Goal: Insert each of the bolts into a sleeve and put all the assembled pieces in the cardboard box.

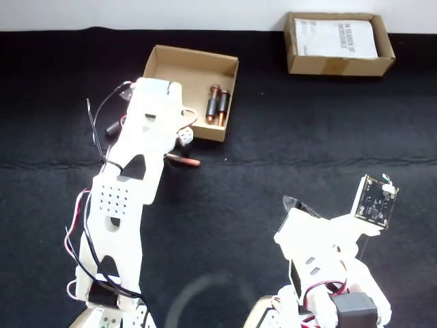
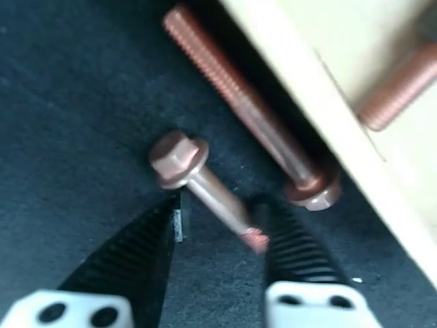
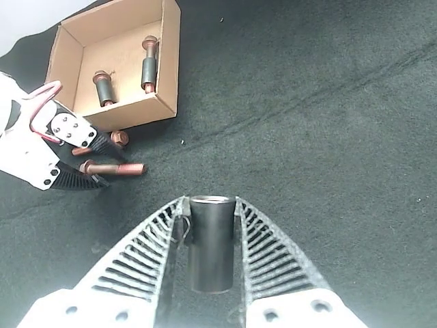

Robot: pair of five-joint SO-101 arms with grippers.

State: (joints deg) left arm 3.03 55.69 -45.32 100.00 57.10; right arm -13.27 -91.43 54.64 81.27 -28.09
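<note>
The bolt point(image 2: 198, 179) to be picked up lies on the black table point(image 1: 273, 171) just outside the cardboard box point(image 1: 179, 75), hex head pointing away from the wrist and shank running back between the fingers. The left claw point(image 2: 220, 205) straddles it with its jaws apart. One finger looks to be touching the shank's end, but nothing is clamped yet.

The grasp is best made close to the head, I judge, so that most of the shank stays bare to enter a sleeve. The bolt lies skewed across the gap, so the wrist probably needs turning to square the fingers to it before closing, or the bolt may swing or roll out.

A second bolt point(image 2: 239, 102) lies just beside it along the box's outer wall. The finger on that side should stay clear of it and of the cardboard.

Well apart, the right claw point(image 3: 209, 201) is closed on a dark metal sleeve point(image 3: 210, 242), open mouth facing away from the wrist, ready to receive. The bolt will need bringing in along that bore's axis, threaded end first.

Three assembled pieces point(image 1: 217, 106) lie in the box. A second box point(image 1: 339, 65) holding a printed sheet sits at the table's far edge.
</note>
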